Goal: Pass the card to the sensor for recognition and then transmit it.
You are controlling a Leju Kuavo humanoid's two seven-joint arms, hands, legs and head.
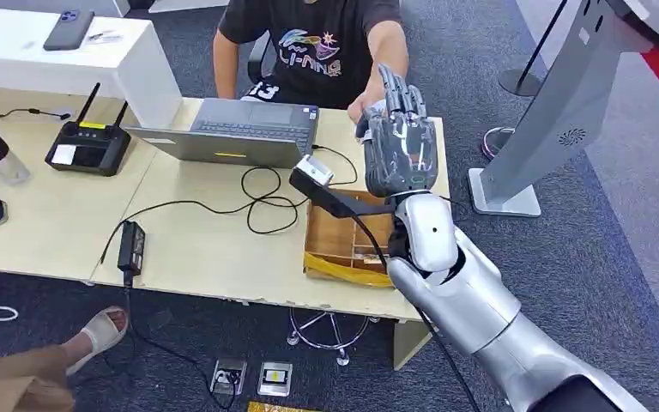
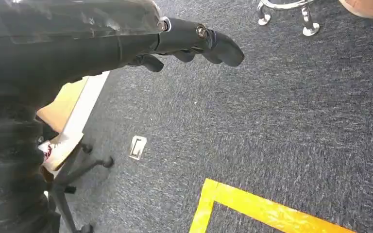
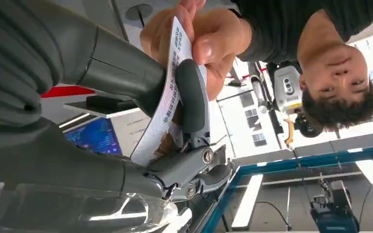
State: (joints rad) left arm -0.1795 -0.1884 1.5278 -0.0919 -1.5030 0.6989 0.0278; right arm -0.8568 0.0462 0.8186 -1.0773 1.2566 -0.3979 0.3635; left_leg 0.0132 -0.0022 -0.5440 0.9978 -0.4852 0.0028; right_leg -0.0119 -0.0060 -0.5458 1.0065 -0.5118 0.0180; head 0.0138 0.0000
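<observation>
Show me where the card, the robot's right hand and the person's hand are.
card point(image 3: 167, 92), right wrist view, on its white printed face.
right hand point(image 1: 401, 146), head view, on its back.
person's hand point(image 3: 213, 43), right wrist view, on the thumb side.

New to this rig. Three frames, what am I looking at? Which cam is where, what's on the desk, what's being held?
It is a humanoid robot with silver arms and many-fingered hands. The head view looks down from the robot's body: its right hand reaches over a wooden table toward a seated person. On the table lie a laptop, a black router, a power adapter, cables and a wooden tray.

The right wrist view, turned upside down, sits behind that hand: it pinches a white card, and the person's hand grips the card's far end.

The left wrist view shows the left hand hanging over carpet, holding nothing.
</observation>
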